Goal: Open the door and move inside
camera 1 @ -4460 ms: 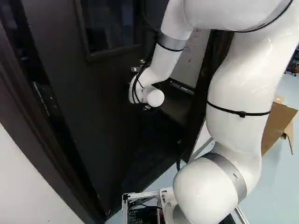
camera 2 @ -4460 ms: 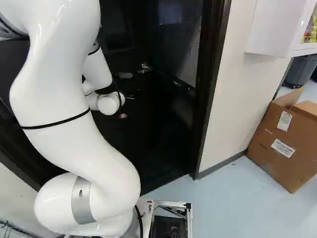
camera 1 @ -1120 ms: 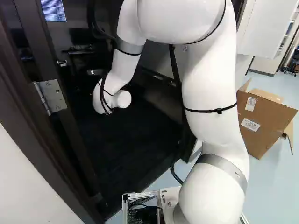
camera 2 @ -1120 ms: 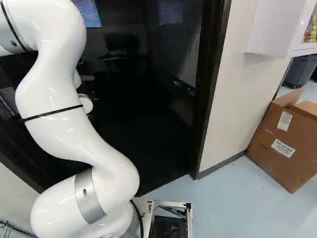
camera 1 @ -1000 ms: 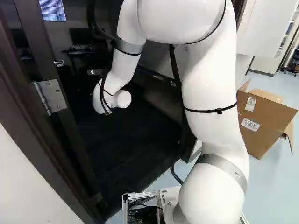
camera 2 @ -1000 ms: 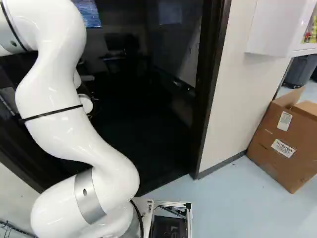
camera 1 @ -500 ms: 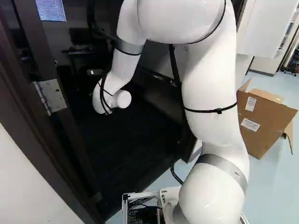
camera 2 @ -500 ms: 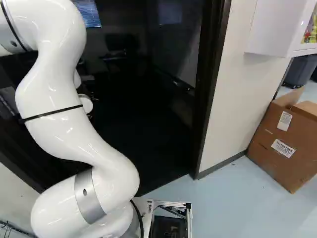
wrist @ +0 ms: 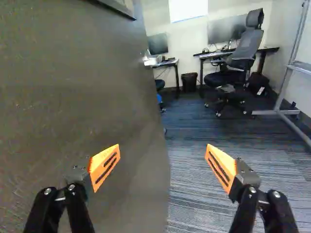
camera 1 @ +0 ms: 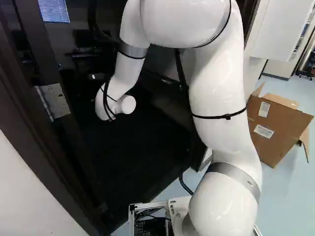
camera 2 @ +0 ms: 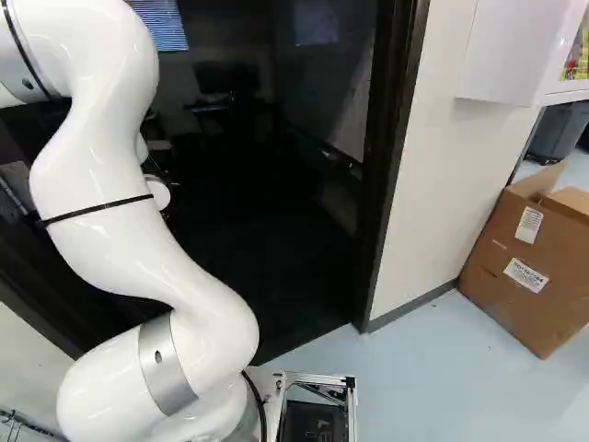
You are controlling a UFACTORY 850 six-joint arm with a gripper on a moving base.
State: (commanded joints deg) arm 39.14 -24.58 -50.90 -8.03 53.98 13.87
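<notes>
The dark door point(camera 1: 42, 54) stands swung into the room at the left of the left base view, its metal hinge point(camera 1: 55, 101) exposed. Through the doorway point(camera 2: 267, 249) a dark room shows. My arm's wrist point(camera 1: 115, 105) reaches into the opening; the gripper beyond it is lost in the dark there. In the wrist view my gripper point(wrist: 163, 156) is open, nothing between its pads. The door's face point(wrist: 73, 97) fills one side, behind one finger, and its handle point(wrist: 151, 59) juts from the far edge. Whether a finger touches the door, I cannot tell.
The door frame's other post point(camera 2: 391, 175) borders a white wall point(camera 2: 433, 166). A cardboard box point(camera 2: 529, 267) stands right of it. Inside are an office chair point(wrist: 238, 53), desks with monitors, a bin point(wrist: 189, 81) and a whiteboard stand point(wrist: 286, 73) on carpet point(wrist: 194, 170).
Compared with the earliest frames, the door has swung much farther inward and my wrist has shifted left in both base views. Lately the arm moved slightly left. The base has not moved.
</notes>
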